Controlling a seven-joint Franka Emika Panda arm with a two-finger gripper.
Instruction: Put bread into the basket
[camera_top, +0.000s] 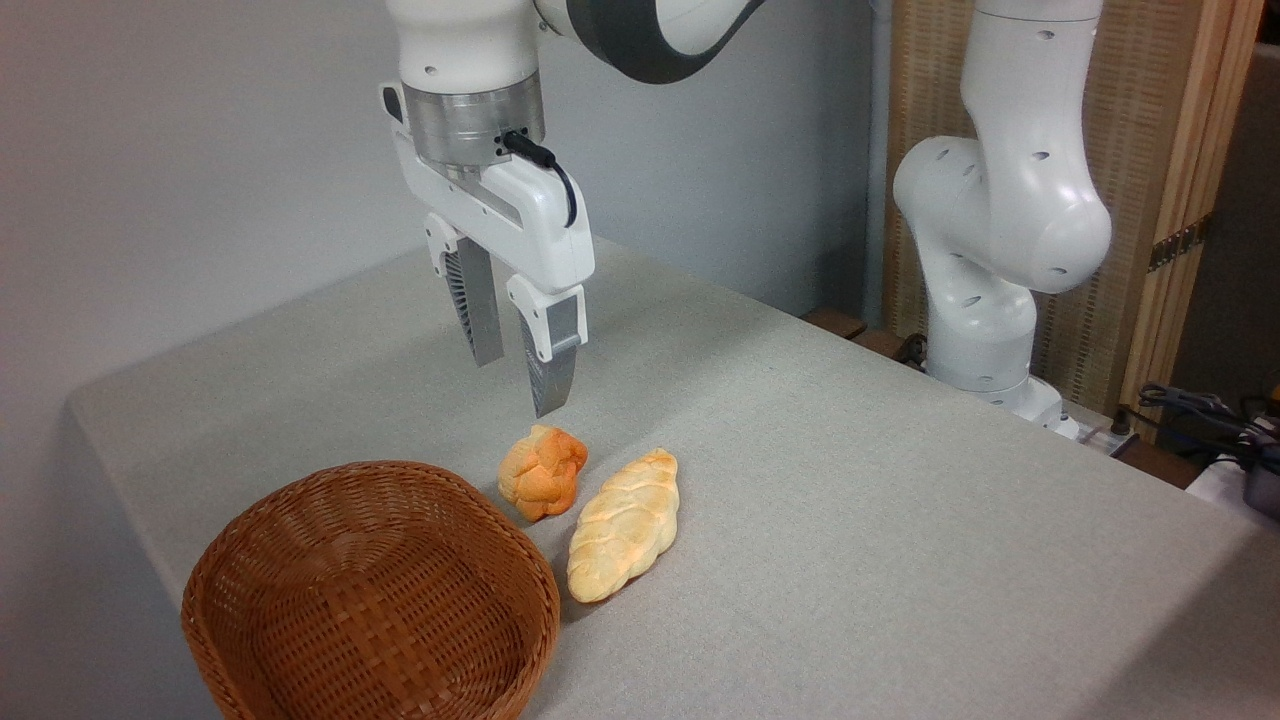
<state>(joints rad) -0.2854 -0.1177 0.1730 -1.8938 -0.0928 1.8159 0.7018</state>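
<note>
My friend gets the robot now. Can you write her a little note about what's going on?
Tool: open, holding nothing, hanging in the air above the small orange bun.
Bun: on the table, just right of the wicker basket, with the longer braided loaf close on its other side.
Basket: nothing in it.
Done: nothing grabbed.
Left: lower, grip the bun, lift it, drop it in the basket.

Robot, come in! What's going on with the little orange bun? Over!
Hand open, empty, above the bun. Bun on the table, beside the basket, not in. Braided loaf right next to it, crowding. Over.
</note>
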